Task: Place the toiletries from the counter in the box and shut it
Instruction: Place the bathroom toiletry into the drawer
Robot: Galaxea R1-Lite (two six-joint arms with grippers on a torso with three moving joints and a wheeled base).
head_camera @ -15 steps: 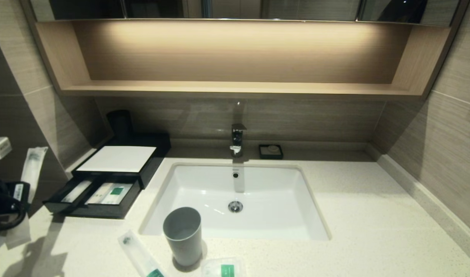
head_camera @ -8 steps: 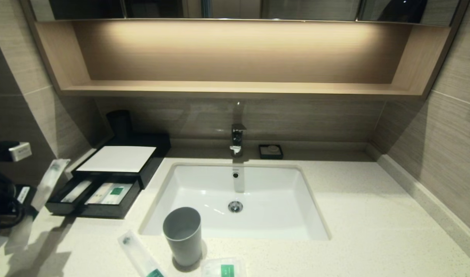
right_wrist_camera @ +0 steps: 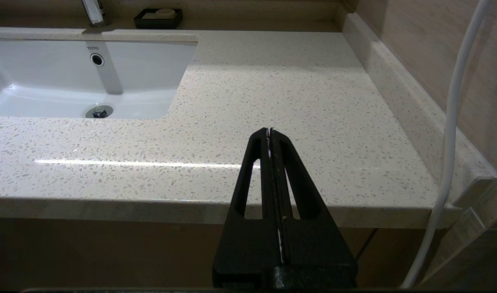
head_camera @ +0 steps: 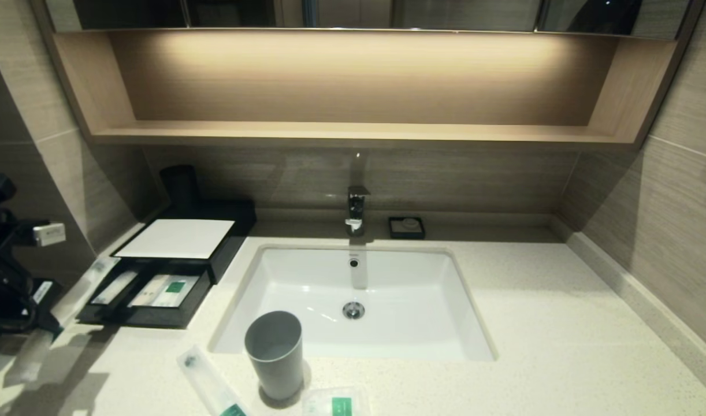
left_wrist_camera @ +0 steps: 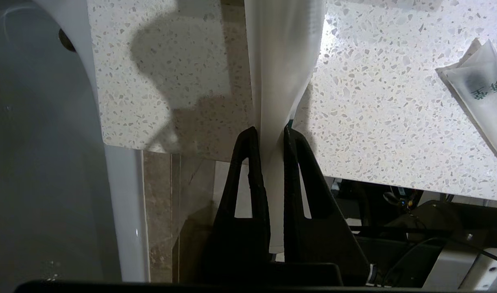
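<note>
My left hand (left_wrist_camera: 269, 134) is clenched on a long packet (left_wrist_camera: 283, 61), held at the left edge of the surface (head_camera: 532, 323), just left of the box (head_camera: 177, 240). Box drawer (head_camera: 145, 294) is pulled out, packets lying inside. Second long packet (head_camera: 208, 384) and small packet (head_camera: 335, 403) lie at the near edge, either side of the grey cup (head_camera: 275, 352). My right hand (right_wrist_camera: 270, 134) is closed, empty, parked by the front edge.

Box (head_camera: 179, 240) left of sink (head_camera: 353, 300); cup (head_camera: 275, 352) before sink; two packets (head_camera: 208, 384) flank cup on tabletop (head_camera: 561, 346).
</note>
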